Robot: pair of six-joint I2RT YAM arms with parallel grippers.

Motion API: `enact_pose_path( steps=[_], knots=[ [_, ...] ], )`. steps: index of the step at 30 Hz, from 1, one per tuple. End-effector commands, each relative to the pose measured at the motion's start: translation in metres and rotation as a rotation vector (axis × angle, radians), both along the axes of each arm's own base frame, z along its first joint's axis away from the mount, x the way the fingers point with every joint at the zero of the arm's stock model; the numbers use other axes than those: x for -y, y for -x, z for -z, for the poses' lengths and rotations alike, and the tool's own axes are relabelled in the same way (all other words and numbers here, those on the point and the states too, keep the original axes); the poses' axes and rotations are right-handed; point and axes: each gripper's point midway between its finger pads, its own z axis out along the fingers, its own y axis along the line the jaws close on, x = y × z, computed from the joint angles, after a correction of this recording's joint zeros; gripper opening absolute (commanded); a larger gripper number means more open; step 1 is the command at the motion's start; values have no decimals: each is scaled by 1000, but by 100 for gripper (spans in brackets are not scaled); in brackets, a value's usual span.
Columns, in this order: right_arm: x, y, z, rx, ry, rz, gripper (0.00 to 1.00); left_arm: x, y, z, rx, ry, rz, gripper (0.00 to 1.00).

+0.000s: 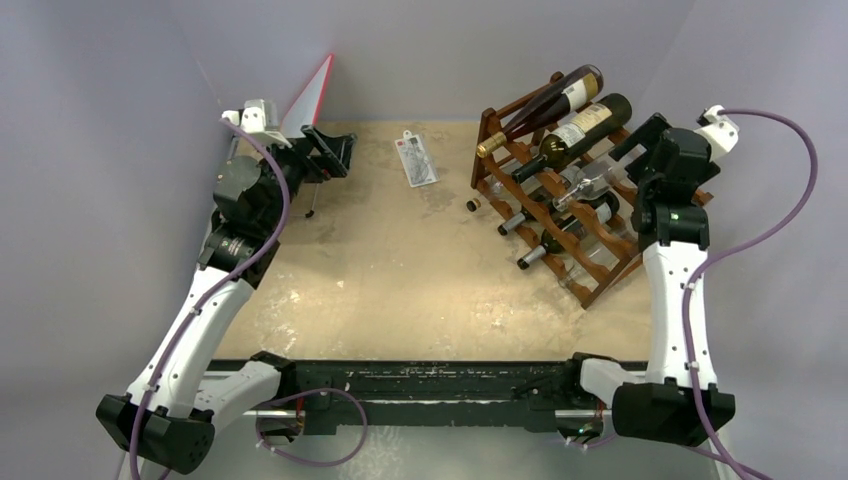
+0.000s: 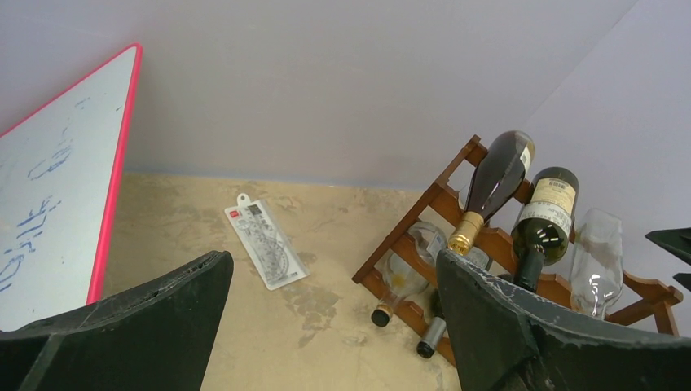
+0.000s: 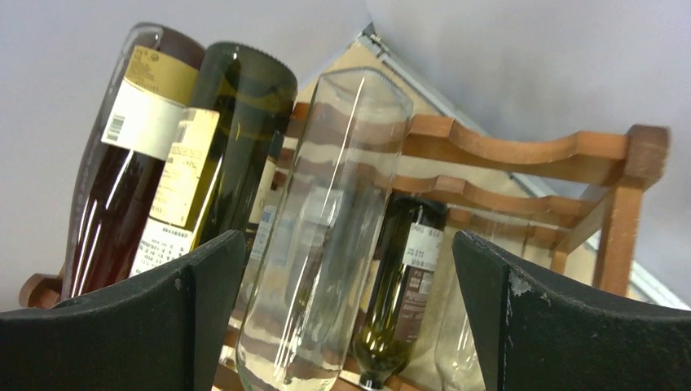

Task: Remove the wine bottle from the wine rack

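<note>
Wine rack [image 3: 521, 151]: stands on the desk [image 1: 380, 280], right of centre in the overhead view, with bottles in several tiers.
Clear wine bottle [image 3: 334, 220]: top tier, base toward the right wrist camera, centred between the fingers.
Right end effector [image 3: 346, 244]: released, jaws wide, off the glass.
Left end effector [image 2: 332, 265]: released, at upper left, well apart.
Handling: probably advance squarely, clench the body clear of the dark green bottle [image 3: 244, 130] alongside, and withdraw along the bottle's axis.
</note>
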Motion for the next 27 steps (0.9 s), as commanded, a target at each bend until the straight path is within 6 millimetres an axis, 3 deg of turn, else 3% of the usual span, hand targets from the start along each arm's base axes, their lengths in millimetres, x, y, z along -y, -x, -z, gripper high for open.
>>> enact_pose_path(
  steps=[1,12,27],
  knots=[
    [-8,-13,1,82,-88,-36,100,3,4,-14,51,35,28,94],
    [-9,-32,30,122,-191,-83,100,4,2,-11,45,32,30,94],
    [-22,-46,47,248,-355,-245,100,10,-1,-5,31,32,47,93]
  ],
)
